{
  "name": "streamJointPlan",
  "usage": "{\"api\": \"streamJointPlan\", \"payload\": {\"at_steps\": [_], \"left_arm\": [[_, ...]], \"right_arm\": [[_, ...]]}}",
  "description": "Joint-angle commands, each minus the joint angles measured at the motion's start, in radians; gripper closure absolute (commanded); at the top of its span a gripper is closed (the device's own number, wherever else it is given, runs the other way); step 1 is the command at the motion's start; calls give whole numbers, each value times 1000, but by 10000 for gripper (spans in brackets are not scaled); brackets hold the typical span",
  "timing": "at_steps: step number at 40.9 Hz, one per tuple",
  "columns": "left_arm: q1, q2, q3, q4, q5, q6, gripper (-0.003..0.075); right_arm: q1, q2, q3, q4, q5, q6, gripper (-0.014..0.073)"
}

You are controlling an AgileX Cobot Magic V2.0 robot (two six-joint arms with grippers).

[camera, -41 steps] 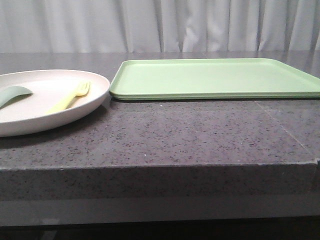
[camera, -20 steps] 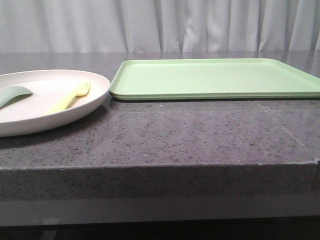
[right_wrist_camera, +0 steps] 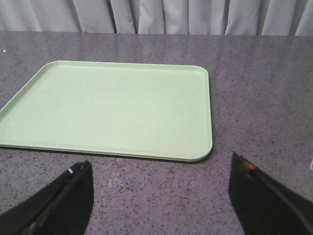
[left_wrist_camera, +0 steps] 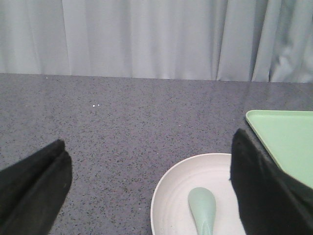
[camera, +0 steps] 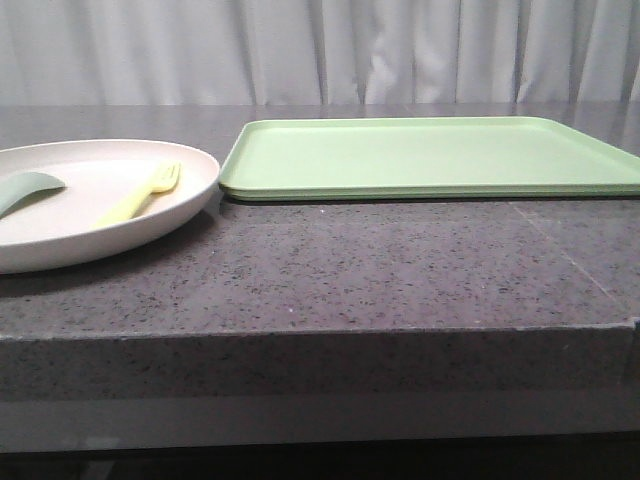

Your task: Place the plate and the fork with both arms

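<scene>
Plate (camera: 60, 215) sits on the bench (camera: 380, 270) just left of the tray (camera: 430, 155), rims near but apart. Fork (camera: 140, 195) lies inside the plate on the side toward the tray, tines pointing away from the camera. Green spoon (camera: 25, 190) lies on the plate's far side from the tray.

Left pincer (left_wrist_camera: 146, 191): jaws wide apart, empty, above the plate's edge. Right pincer (right_wrist_camera: 159, 200): jaws wide apart, empty, short of the tray's near edge.

Handling, judged: plate looks stiff, light, matte; shallow rim is the only hold, best at the edge away from the tray. Fork looks light, thin, likely to slide on the plate; pinch mid-handle, across its width.
</scene>
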Motion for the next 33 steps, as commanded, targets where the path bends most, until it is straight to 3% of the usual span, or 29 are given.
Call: {"api": "streamJointPlan", "payload": {"at_steps": [1,16,24,33], "left_arm": [[2,83,-79,-15,-11,0,82],[2,505,-388,-8,387,0,82],[2,645,-493,45,490,0,82],[4,751,-526,51,520,-8,82]], "right_arm": [[0,11,-37,-4,-71,-10,0],[0,11,-37,-4,-68,-10,0],[0,11,-37,-4,-57,-10,0],[0,11,-37,-4,-54,-10,0]]}}
